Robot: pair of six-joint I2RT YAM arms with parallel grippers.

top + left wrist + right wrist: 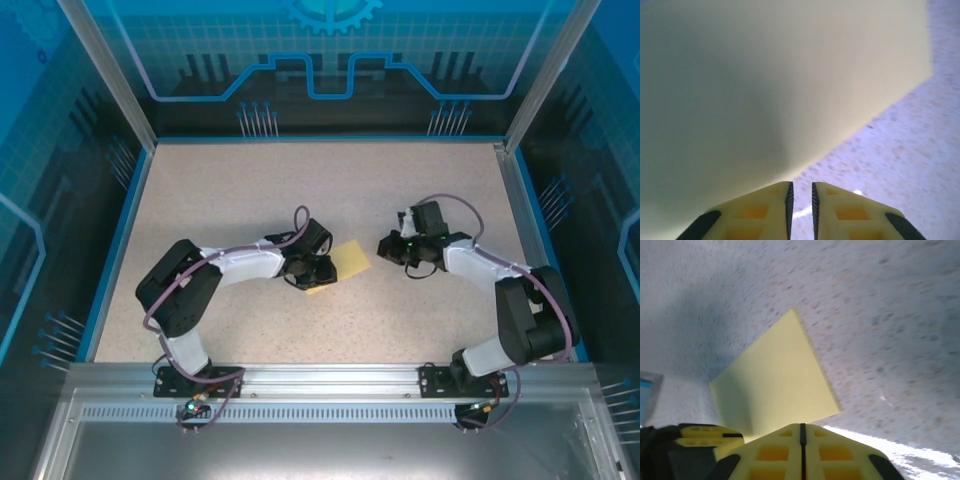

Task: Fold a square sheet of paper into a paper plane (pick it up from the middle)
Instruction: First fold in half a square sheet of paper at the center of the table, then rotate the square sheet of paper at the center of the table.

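Two arms bend inward; left jaws slightly parted at the sheet point(350, 260), right jaws closed.

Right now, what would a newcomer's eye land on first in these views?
The pale-yellow square sheet of paper lies flat in the middle of the speckled table and stands out against it. The left tool sits at the sheet's left edge with its jaws slightly apart. The right tool hangs to the sheet's right, shut and clear of it.

Speckled beige table point(250, 190) inside blue-patterned walls point(330, 60).
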